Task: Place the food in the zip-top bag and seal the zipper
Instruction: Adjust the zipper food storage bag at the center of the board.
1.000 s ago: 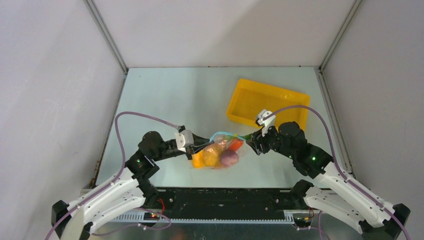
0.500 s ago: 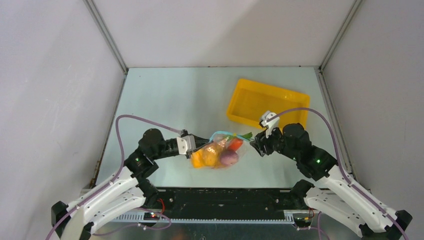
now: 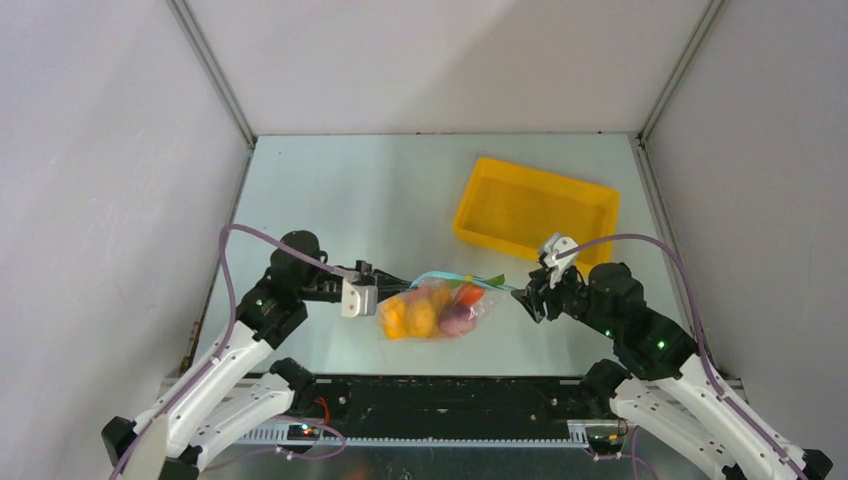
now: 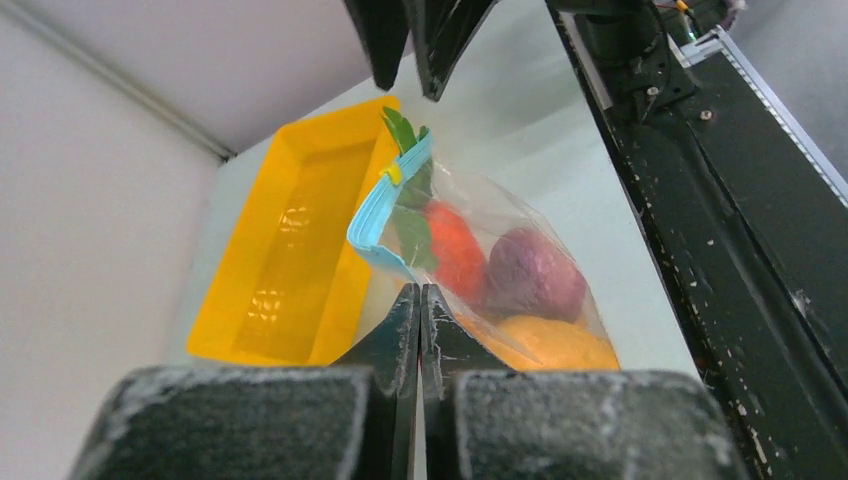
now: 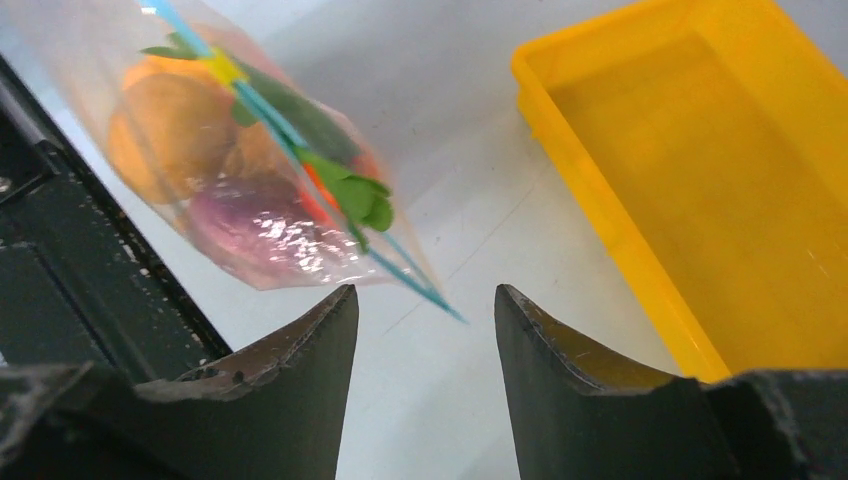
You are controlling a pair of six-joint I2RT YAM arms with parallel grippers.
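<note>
The zip-top bag [image 3: 436, 309] hangs just above the table between my two grippers, with the food inside: yellow-orange fruit [image 3: 410, 317], a purple onion [image 3: 457, 318] and a red carrot [image 3: 468, 294] whose green leaf pokes out. My left gripper [image 3: 390, 291] is shut on the bag's left top corner [image 4: 421, 292]. The teal zipper [image 3: 455, 279] runs stretched towards my right gripper [image 3: 521, 294]. In the right wrist view that gripper [image 5: 425, 296] is open, and the zipper's free end [image 5: 430, 292] lies between its fingertips, untouched. The leaf [image 5: 345, 185] crosses the zipper line.
The yellow tray [image 3: 478, 190] sits at the back right, just beyond my right gripper, and shows in both wrist views [image 4: 300, 200] [image 5: 590, 120]. The black base rail [image 3: 450, 395] runs along the near edge, right below the bag.
My left gripper has pulled left and my right gripper has drawn back to the right. The zipper's raised loop has flattened into a nearly straight line.
</note>
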